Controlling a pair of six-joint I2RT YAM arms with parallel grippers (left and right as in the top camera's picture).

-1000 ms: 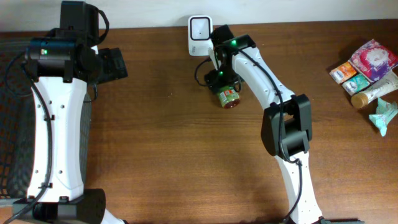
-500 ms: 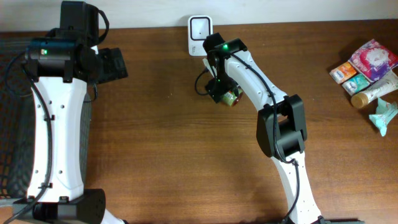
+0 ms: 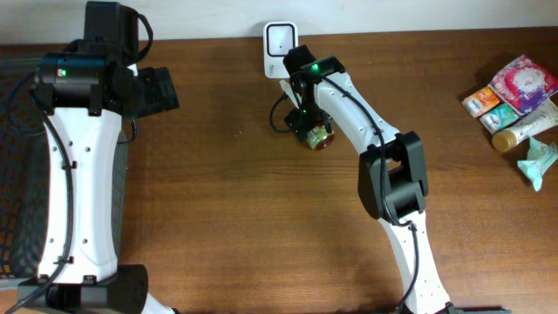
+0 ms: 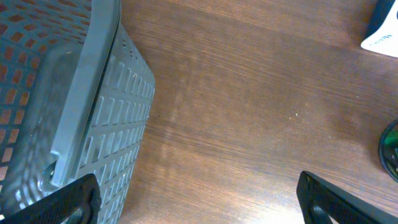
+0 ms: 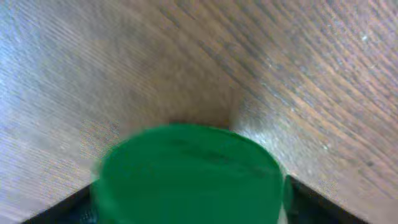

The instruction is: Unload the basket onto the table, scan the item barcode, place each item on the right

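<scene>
Where the camera looks down, surface: brown wood table (image 3: 244, 218), grain running left to right; a pale wall strip (image 3: 418, 13) behind the far edge.
Overhead, task thing: the jar (image 3: 317, 137) is just on the near side of the scanner (image 3: 281, 45), which stands at the far edge. Whether the jar rests on the wood, I cannot tell.
Overhead, right gripper (image 3: 307, 122): directly over the jar; the wrist hides its fingers from here.
Overhead, left gripper (image 3: 161, 90): at the far left, well apart from the jar.
Overhead, edges: dark basket (image 3: 16, 183) along the left edge; a pile of packets (image 3: 516, 96) at the far right.
Overhead, open room: bare wood between the two arms and toward the near edge.
Left wrist, surface: wood on the right; the grey mesh wall of the basket (image 4: 93, 124) on the left, its rim slanting.
Left wrist, left gripper (image 4: 199, 202): wide; fingertips (image 4: 71, 199) sit in the two lower corners, with the basket's wall and wood between them.
Right wrist, surface: blurred wood above.
Right wrist, jar: its green lid (image 5: 186, 174) fills the lower half, facing the camera.
Right wrist, right gripper (image 5: 186, 214): dark fingers (image 5: 59, 208) sit beside the lid on both sides; it does not hold the jar yet.
</scene>
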